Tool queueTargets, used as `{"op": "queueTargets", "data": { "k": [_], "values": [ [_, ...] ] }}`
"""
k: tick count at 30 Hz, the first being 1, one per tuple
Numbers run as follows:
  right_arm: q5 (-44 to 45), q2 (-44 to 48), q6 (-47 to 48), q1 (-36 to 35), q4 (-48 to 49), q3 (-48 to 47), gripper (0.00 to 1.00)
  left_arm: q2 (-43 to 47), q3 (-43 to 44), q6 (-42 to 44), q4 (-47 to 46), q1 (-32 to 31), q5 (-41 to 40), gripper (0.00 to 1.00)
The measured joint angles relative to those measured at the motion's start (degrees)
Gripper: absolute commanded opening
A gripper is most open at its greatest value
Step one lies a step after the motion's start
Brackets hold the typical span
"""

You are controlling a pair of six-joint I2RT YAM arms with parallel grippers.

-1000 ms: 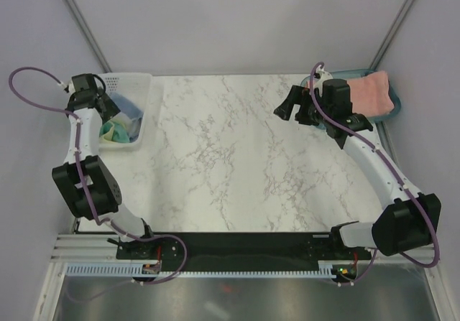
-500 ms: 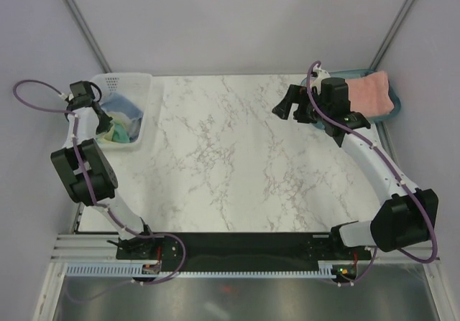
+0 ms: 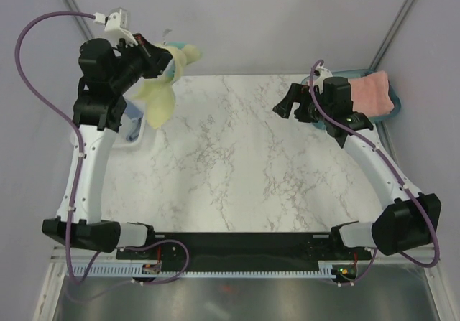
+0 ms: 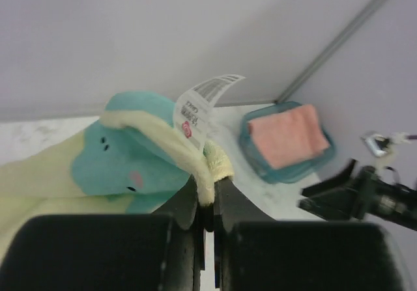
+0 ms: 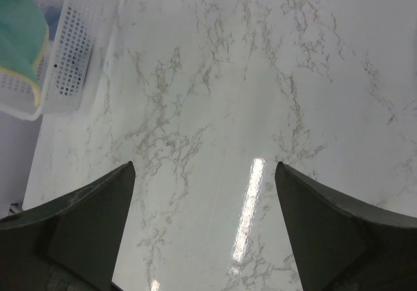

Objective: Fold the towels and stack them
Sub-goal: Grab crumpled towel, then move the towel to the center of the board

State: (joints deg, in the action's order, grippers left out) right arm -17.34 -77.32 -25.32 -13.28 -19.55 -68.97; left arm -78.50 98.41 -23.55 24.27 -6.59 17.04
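My left gripper [image 3: 159, 57] is raised high over the table's back left corner, shut on the edge of the pale-yellow towel [image 3: 162, 97]. The towel hangs down from it, its teal face patch [image 4: 111, 167] and white tag [image 4: 202, 102] close to the jaws. In the left wrist view the fingers [image 4: 189, 203] pinch the yellow hem. The salmon-pink towel [image 3: 374, 95] lies folded in a teal tray [image 3: 394, 113] at the back right. My right gripper [image 3: 284, 107] hovers open beside that tray, over bare marble [image 5: 203, 167]. A bit of blue cloth [image 3: 132, 137] shows in the basket.
A white perforated basket [image 5: 71, 50] stands at the back left corner, largely hidden behind my left arm in the top view. Teal and yellow cloth [image 5: 19, 30] shows at its side in the right wrist view. Grey walls and slanted frame posts enclose the table.
My left gripper closed on the pale-yellow towel inside the basket and lifted it high above the back left corner. My right arm has barely moved.
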Motion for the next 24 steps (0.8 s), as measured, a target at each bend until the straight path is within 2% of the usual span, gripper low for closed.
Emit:
{"op": "queueTargets", "data": {
  "k": [3, 5, 9, 12, 14, 16, 17, 18, 20, 22, 23, 24],
  "values": [
    [0.0, 1.4, 0.1, 0.0, -1.0, 0.0, 0.97, 5.2, -1.5, -2.3, -3.7, -1.4, 8.1, 0.02],
    [0.0, 2.4, 0.2, 0.0, -1.4, 0.1, 0.98, 8.9, -5.4, -4.5, -7.2, -1.9, 13.0, 0.02],
    [0.0, 4.8, 1.1, 0.0, -1.9, 1.2, 0.98, 14.8, -19.1, -7.2, -12.2, -4.2, 19.7, 0.02],
    [-0.5, 6.4, 2.1, 0.0, -1.6, 3.5, 0.95, 15.2, -29.6, -7.7, -13.3, -5.4, 22.4, 0.02],
    [-1.0, 6.7, 2.6, 0.0, -1.4, 5.7, 0.92, 13.1, -37.4, -8.6, -14.1, -5.8, 23.1, 0.02],
    [-1.5, 6.8, 2.6, -0.2, -1.2, 8.8, 0.84, 8.7, -44.9, -9.7, -13.4, -5.9, 22.7, 0.02],
    [-2.0, 6.7, 2.5, -0.3, -0.7, 10.8, 0.79, 6.5, -47.7, -10.2, -13.3, -6.0, 22.1, 0.02],
    [-2.4, 6.4, 2.1, -0.5, -0.5, 12.6, 0.69, 3.6, -50.8, -10.5, -12.7, -6.0, 21.3, 0.02],
    [-3.1, 4.8, 1.3, -1.6, 0.3, 15.1, 0.62, -1.6, -54.8, -10.8, -10.6, -6.1, 19.1, 0.02],
    [-3.4, 0.8, 0.8, -3.8, 1.0, 16.1, 0.61, -4.6, -56.9, -10.9, -8.7, -6.2, 16.9, 0.04],
    [-3.4, -1.6, 0.7, -5.2, 1.7, 16.0, 0.62, -5.2, -57.3, -10.9, -8.0, -6.2, 15.8, 0.07],
    [-3.4, -4.3, 0.8, -6.7, 2.6, 15.8, 0.62, -5.2, -57.4, -10.9, -7.9, -6.2, 15.0, 0.16]
  ]
}}
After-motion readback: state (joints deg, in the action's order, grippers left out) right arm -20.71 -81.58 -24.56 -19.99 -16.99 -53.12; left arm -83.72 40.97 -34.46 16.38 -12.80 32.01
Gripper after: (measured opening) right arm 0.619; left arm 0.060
